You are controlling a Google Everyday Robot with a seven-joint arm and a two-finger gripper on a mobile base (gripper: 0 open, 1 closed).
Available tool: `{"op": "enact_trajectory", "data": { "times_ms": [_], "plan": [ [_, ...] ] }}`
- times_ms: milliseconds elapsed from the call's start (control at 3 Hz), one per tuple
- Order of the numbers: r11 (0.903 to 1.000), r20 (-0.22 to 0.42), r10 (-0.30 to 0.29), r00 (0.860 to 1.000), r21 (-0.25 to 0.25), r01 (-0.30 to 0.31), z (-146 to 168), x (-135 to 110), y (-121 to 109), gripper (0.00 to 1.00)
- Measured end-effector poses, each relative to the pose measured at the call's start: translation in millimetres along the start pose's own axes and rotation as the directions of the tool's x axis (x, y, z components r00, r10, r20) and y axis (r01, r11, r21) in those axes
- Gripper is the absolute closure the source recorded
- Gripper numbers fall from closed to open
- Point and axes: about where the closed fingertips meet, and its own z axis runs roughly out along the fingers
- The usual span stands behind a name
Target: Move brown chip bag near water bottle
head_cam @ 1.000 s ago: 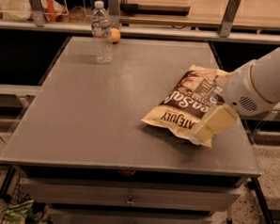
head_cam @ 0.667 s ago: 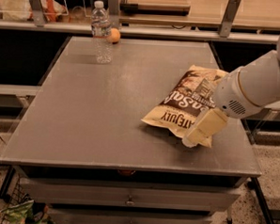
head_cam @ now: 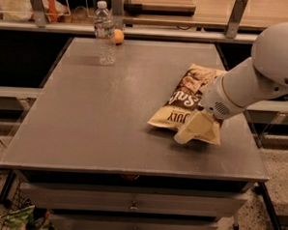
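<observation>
The brown chip bag [head_cam: 183, 97] lies flat on the right part of the grey table [head_cam: 110, 115], cream and dark brown with large lettering. The water bottle [head_cam: 104, 33] stands upright at the table's far left, clear with a white cap. My gripper [head_cam: 197, 129] comes in from the right on a white arm and sits over the bag's near right corner, its cream fingers [head_cam: 187, 131] pointing down and left at the table. The gripper covers that corner of the bag.
A small orange ball [head_cam: 118, 36] rests just right of the bottle at the table's far edge. A shelf rail with metal posts runs behind the table. A green patterned bag [head_cam: 25, 219] lies on the floor at bottom left. Drawers sit under the table front.
My arm has lowered and swung slightly left over the bag's near corner. The bag has shifted slightly and the bottle has not moved.
</observation>
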Motion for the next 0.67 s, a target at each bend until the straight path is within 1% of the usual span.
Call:
{"op": "enact_trajectory", "data": {
  "times_ms": [333, 667],
  "plan": [
    [0.9995, 0.010, -0.028, 1.000, 0.014, 0.027, 6.2, -10.4, -6.0, 0.41],
    [0.9993, 0.018, -0.030, 0.999, 0.024, 0.030, 5.6, -13.2, -7.7, 0.64]
  ]
}}
